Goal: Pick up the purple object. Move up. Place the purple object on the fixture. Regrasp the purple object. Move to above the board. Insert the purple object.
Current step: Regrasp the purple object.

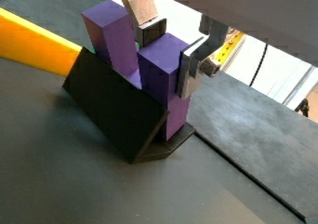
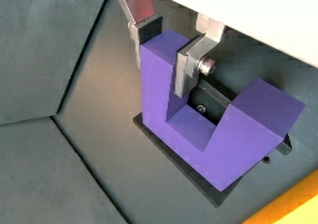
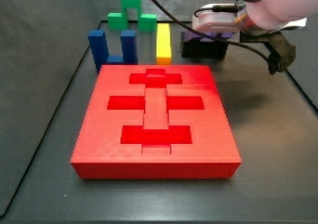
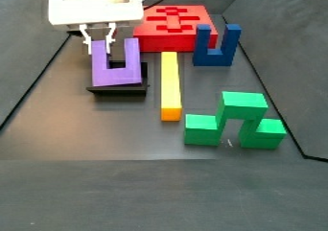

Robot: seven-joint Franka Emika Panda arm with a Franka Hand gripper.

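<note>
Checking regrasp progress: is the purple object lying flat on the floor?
No: the purple object stands upright on the fixture, gripper around one prong.

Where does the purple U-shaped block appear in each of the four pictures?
Wrist view: purple U-shaped block upright at centre, the claw astride one prong.
Wrist view: block at centre-right.
Side view: block partly visible at upper right; the arm hides the rest.
Side view: block at upper left, below the claw.
Shared landmark: the fixture under the block.
</note>
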